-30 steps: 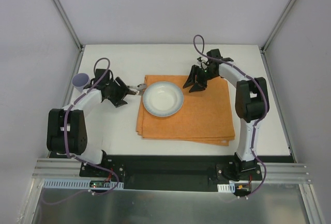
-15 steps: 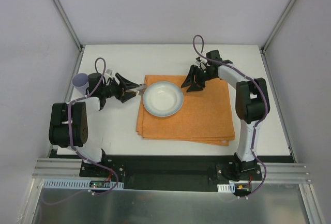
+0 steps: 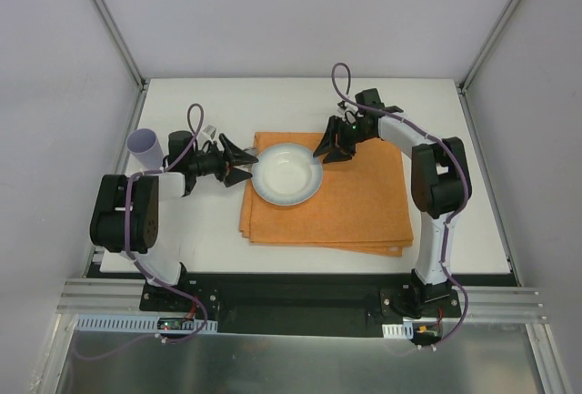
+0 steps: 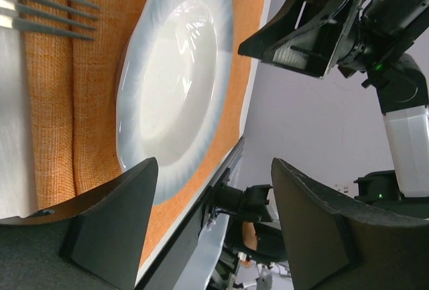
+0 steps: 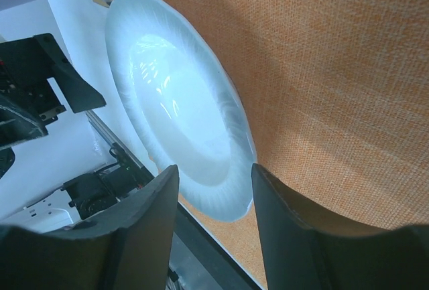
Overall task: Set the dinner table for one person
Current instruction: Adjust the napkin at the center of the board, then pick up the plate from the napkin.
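On the white dinner table [image 3: 209, 230] lies an orange placemat [image 3: 355, 203] with a white plate [image 3: 286, 176] on its left half. My left gripper [image 3: 238, 164] hovers at the plate's left rim, open, with nothing between its fingers [image 4: 214, 169]. A fork [image 4: 47, 5] lies by the placemat's left edge, seen best in the left wrist view. My right gripper [image 3: 329, 146] stands open at the plate's far right rim. In the right wrist view the plate [image 5: 181, 116] lies just beyond that gripper's [image 5: 214, 169] spread fingertips, which are not touching it.
A lavender cup [image 3: 143, 145] stands at the table's left edge, behind my left arm. Grey enclosure walls and metal frame posts [image 3: 109, 21] ring the table. The placemat's right half [image 5: 322, 69] is bare cloth.
My left gripper has swung right toward the plate's left rim and its jaws have widened slightly. My right gripper has moved slightly left at the plate's far rim.
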You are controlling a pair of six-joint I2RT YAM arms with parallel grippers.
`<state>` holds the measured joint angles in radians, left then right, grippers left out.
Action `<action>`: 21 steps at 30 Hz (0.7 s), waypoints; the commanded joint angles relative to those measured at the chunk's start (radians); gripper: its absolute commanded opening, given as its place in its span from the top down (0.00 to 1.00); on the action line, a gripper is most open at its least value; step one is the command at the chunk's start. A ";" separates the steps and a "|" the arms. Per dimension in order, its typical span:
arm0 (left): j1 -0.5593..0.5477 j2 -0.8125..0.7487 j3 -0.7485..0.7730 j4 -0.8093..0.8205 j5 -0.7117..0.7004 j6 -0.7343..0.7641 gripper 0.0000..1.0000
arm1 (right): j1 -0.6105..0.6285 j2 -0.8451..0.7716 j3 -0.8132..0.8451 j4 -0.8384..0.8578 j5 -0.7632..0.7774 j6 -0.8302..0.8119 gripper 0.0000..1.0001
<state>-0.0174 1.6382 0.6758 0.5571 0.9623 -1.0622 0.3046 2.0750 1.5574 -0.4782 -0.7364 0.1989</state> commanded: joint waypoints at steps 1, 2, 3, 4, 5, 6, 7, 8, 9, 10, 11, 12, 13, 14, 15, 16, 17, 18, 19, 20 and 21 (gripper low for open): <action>-0.007 0.040 -0.019 0.027 0.036 0.038 0.32 | 0.002 -0.052 0.001 0.033 -0.004 0.001 0.50; -0.006 0.041 -0.019 0.029 0.039 0.041 0.32 | 0.002 -0.056 -0.009 0.035 -0.004 -0.001 0.50; -0.007 0.044 -0.021 0.029 0.041 0.042 0.32 | 0.004 -0.058 -0.014 0.035 -0.003 -0.006 0.50; -0.006 0.045 -0.021 0.018 0.042 0.051 0.32 | 0.002 -0.059 -0.020 0.035 -0.003 -0.007 0.50; -0.006 0.043 -0.019 0.011 0.038 0.056 0.32 | 0.001 -0.062 -0.029 0.035 0.000 -0.007 0.50; -0.006 0.041 -0.019 0.001 0.035 0.062 0.32 | -0.001 -0.069 -0.034 0.033 -0.001 -0.010 0.50; -0.004 0.037 -0.018 -0.009 0.035 0.077 0.32 | -0.001 -0.072 -0.039 0.033 -0.001 -0.010 0.50; -0.001 0.034 -0.015 -0.043 0.026 0.088 0.32 | -0.001 -0.075 -0.046 0.030 0.000 -0.015 0.50; 0.002 0.026 -0.016 -0.057 0.018 0.099 0.32 | -0.001 -0.081 -0.051 0.029 0.000 -0.021 0.50; 0.011 0.026 -0.024 -0.062 0.016 0.103 0.32 | -0.001 -0.084 -0.057 0.026 -0.001 -0.024 0.50; 0.011 0.028 -0.028 -0.060 0.019 0.102 0.32 | -0.001 -0.087 -0.069 0.027 -0.003 -0.026 0.50; 0.011 0.034 -0.030 -0.057 0.021 0.100 0.32 | -0.001 -0.093 -0.075 0.026 -0.003 -0.030 0.50; 0.011 0.038 -0.030 -0.056 0.023 0.102 0.32 | -0.001 -0.098 -0.082 0.029 -0.003 -0.033 0.50; 0.011 0.041 -0.028 -0.052 0.026 0.102 0.32 | -0.001 -0.098 -0.092 0.029 -0.004 -0.035 0.50; 0.011 0.048 -0.028 -0.048 0.024 0.097 0.32 | -0.001 -0.101 -0.097 0.027 -0.004 -0.036 0.50; 0.011 0.049 -0.025 -0.046 0.024 0.096 0.32 | -0.001 -0.102 -0.100 0.029 -0.004 -0.041 0.50; 0.011 0.051 -0.022 -0.043 0.024 0.096 0.32 | -0.001 -0.104 -0.103 0.029 -0.004 -0.041 0.50; 0.011 0.054 -0.021 -0.040 0.024 0.091 0.32 | -0.001 -0.102 -0.108 0.030 -0.006 -0.041 0.50; 0.011 0.057 -0.016 -0.037 0.024 0.090 0.32 | 0.001 -0.099 -0.109 0.032 -0.008 -0.041 0.51; 0.011 0.060 -0.016 -0.034 0.024 0.090 0.33 | -0.001 -0.099 -0.111 0.033 -0.011 -0.039 0.51; 0.011 0.066 -0.012 -0.034 0.029 0.090 0.33 | -0.001 -0.098 -0.109 0.033 -0.012 -0.038 0.51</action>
<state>-0.0177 1.6867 0.6537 0.4984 0.9680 -0.9989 0.3046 2.0403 1.4548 -0.4526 -0.7364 0.1818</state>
